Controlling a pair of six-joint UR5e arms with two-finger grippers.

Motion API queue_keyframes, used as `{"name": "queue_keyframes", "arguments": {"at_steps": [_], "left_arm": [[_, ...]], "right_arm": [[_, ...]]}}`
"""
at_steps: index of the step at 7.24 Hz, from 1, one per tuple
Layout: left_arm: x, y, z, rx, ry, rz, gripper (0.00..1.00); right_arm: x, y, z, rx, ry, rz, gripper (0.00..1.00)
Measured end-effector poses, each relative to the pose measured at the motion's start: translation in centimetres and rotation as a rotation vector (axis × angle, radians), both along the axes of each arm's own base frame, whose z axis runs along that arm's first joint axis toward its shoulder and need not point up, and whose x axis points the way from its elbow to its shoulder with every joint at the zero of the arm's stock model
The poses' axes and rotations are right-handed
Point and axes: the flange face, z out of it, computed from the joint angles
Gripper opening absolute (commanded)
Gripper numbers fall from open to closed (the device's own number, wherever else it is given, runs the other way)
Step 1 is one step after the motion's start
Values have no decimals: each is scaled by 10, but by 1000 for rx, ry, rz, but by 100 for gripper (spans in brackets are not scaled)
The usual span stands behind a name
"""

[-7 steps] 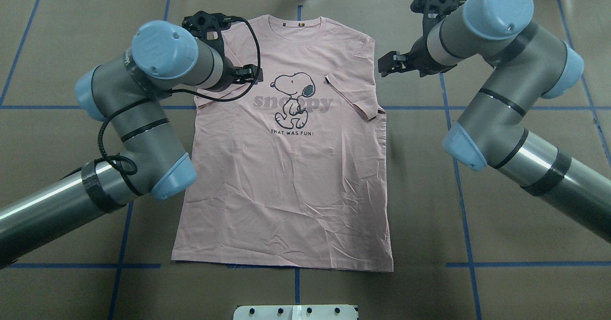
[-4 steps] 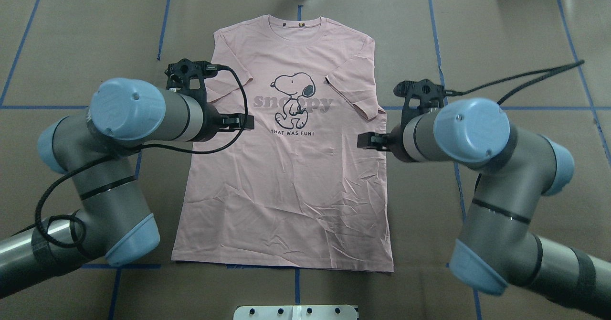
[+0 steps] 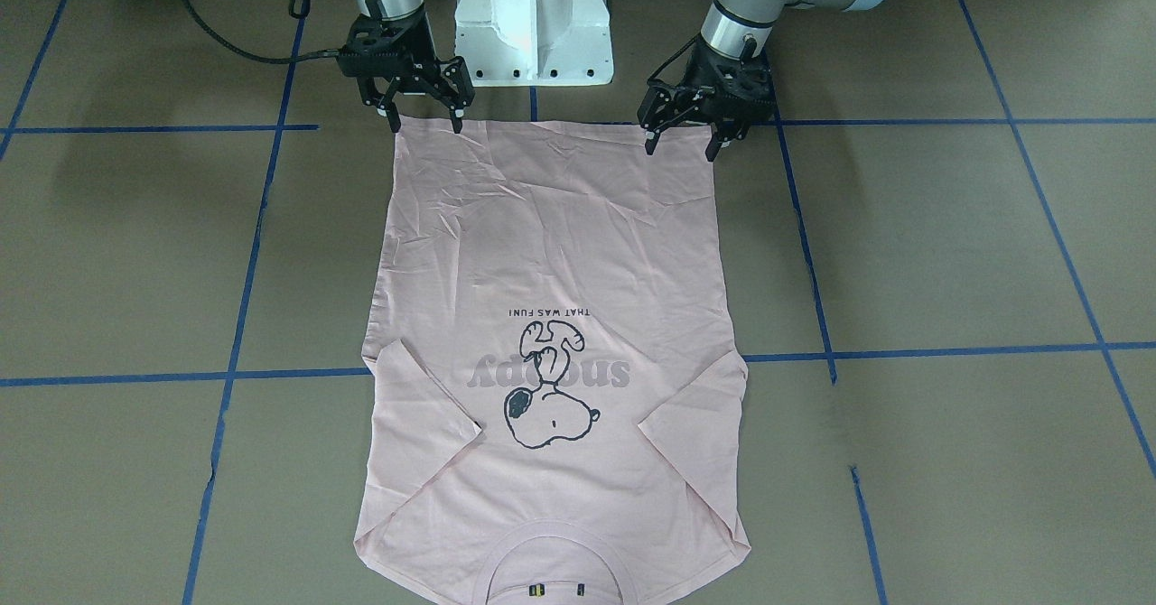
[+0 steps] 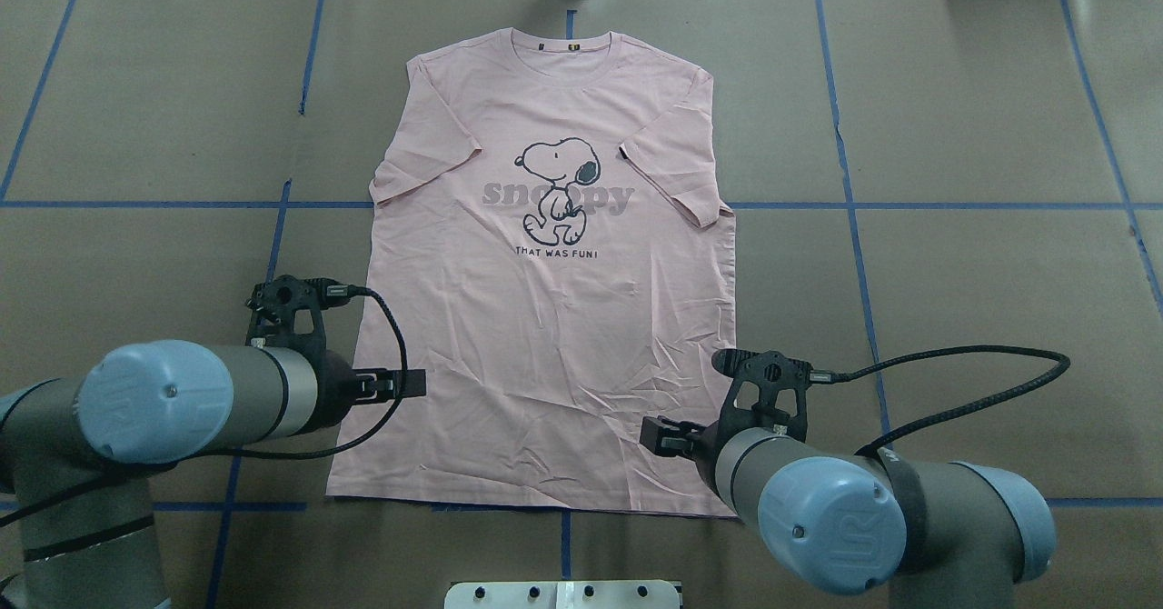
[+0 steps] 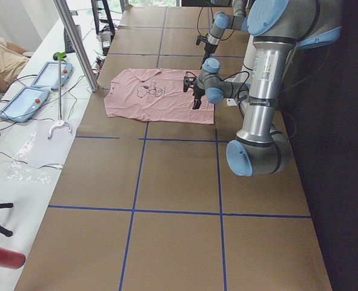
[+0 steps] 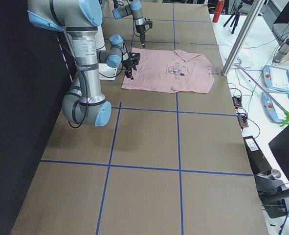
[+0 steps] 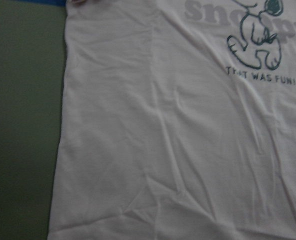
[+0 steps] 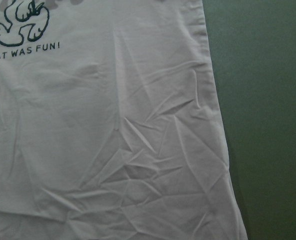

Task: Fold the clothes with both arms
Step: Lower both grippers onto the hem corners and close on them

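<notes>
The pale pink T-shirt lies flat and face up on the brown table, collar at the far side. Both short sleeves are folded inward beside the cartoon dog print. In the front view my left gripper points down over the shirt's hem corner on my left, jaws spread and empty. My right gripper stands the same way over the other hem corner, open and empty. In the overhead view the fingers of both grippers show. The wrist views show the lower part of the dog print, wrinkled lower fabric and its side edges.
The white pedestal base stands just behind the hem, between the two arms. Blue tape lines mark a grid on the brown table cover. A metal post and operator tablets are on the bench past the collar side.
Both arms have swung back from the shirt's shoulder area, along its sides, to the hem near the base. The shirt itself has not moved.
</notes>
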Motion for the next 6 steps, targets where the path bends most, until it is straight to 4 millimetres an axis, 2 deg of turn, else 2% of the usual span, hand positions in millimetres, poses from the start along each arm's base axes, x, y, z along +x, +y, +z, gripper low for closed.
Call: {"name": "queue_keyframes", "arguments": {"at_steps": [2, 3, 5, 6], "left_arm": [[9, 36, 35, -47, -55, -1, 75], [12, 48, 45, -50, -74, 4, 73], [15, 58, 54, -51, -94, 15, 66], [16, 60, 58, -52, -100, 19, 55]], "right_arm": [[-2, 7, -1, 6, -4, 2, 97], [-2, 8, -1, 6, -4, 2, 97], [-2, 8, -1, 6, -4, 2, 97], [-2, 8, -1, 7, -4, 3, 97]]}}
